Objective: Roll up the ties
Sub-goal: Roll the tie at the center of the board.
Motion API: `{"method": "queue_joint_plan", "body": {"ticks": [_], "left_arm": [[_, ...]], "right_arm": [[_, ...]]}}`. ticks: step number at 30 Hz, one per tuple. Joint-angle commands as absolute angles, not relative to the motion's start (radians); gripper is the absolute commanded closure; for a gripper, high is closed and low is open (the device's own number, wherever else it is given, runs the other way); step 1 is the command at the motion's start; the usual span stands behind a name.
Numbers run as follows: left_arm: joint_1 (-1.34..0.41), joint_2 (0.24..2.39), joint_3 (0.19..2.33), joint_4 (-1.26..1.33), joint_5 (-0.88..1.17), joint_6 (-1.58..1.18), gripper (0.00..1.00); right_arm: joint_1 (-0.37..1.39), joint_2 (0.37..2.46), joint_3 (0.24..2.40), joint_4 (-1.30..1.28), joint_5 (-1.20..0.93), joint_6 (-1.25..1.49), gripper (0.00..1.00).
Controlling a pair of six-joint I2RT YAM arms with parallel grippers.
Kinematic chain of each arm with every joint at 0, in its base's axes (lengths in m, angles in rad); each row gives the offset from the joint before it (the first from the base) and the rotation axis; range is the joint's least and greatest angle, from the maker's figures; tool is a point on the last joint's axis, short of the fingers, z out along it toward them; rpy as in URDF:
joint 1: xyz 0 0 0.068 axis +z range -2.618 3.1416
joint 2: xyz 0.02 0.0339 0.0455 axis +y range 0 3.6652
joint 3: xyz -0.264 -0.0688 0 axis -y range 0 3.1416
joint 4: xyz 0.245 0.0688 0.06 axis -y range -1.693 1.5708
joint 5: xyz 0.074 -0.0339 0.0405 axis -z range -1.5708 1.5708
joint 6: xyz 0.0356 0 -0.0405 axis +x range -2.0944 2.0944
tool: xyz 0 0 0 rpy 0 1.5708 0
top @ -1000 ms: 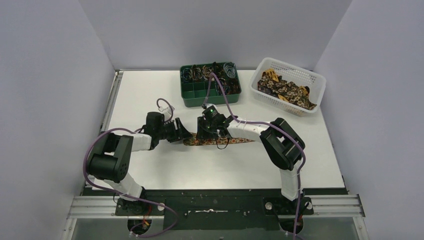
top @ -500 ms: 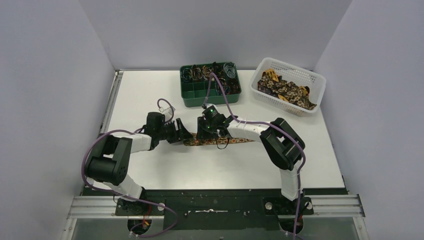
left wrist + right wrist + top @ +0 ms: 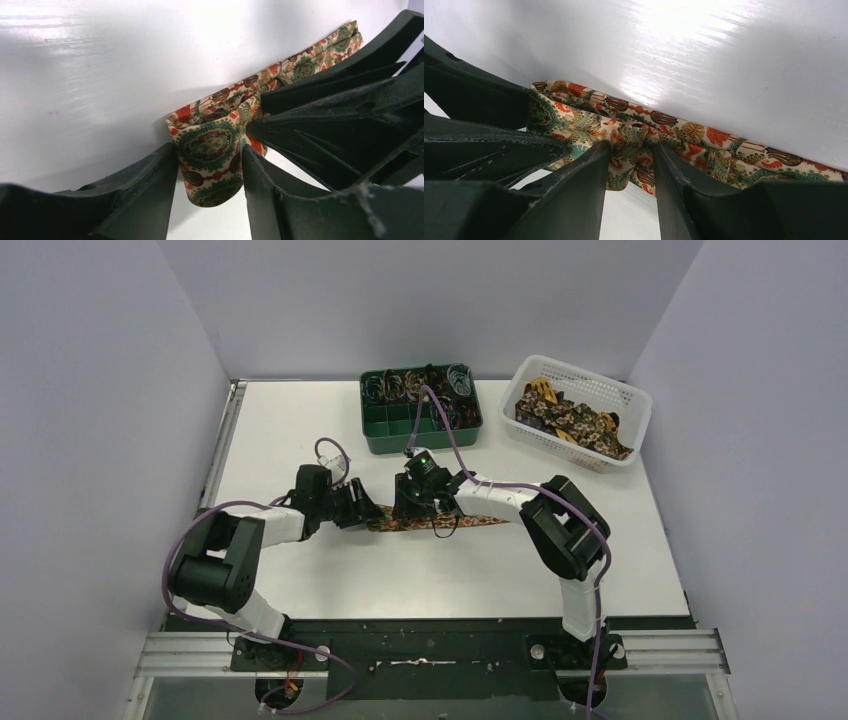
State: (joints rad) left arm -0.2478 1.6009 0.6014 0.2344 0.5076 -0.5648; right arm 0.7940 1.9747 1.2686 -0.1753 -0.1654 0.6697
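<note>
I work inside a plain booth. A pale grey back wall (image 3: 430,300) stands ahead of me, and a left wall (image 3: 90,440) and a right wall (image 3: 760,490) of the same matte lilac-grey close in on either side. Under me lies a white worktop (image 3: 290,420), glossy enough to throw back soft light as a streaked glare (image 3: 684,25) close up. A metal strip (image 3: 222,440) runs along its left edge. A slotted aluminium rail (image 3: 430,650) crosses the near edge, just past a dark base plate (image 3: 430,626).
</note>
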Motion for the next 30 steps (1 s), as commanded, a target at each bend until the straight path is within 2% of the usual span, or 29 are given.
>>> {"method": "queue_joint_plan", "body": {"ticks": [1, 4, 6, 11, 21, 30], "left_arm": [[-0.272, 1.651, 0.573, 0.105, 0.415, -0.573, 0.55], [-0.288, 1.658, 0.589, 0.086, 0.403, -0.545, 0.64], [-0.295, 1.65, 0.617, 0.038, 0.367, -0.515, 0.71], [-0.301, 1.55, 0.668, -0.083, 0.258, -0.473, 0.73], [-0.374, 1.45, 0.812, -0.363, -0.005, -0.377, 0.73], [-0.478, 1.456, 0.941, -0.525, -0.269, -0.425, 0.73]], "right_arm": [[0.801, 1.973, 1.271, -0.188, -0.158, 0.67, 0.62], [0.799, 1.967, 1.277, -0.187, -0.174, 0.667, 0.6], [0.798, 1.955, 1.281, -0.178, -0.2, 0.674, 0.54], [0.792, 1.89, 1.297, -0.17, -0.236, 0.657, 0.45], [0.652, 1.683, 1.103, -0.109, -0.238, 0.66, 0.42], [0.577, 1.641, 1.041, -0.103, -0.258, 0.633, 0.42]]}}
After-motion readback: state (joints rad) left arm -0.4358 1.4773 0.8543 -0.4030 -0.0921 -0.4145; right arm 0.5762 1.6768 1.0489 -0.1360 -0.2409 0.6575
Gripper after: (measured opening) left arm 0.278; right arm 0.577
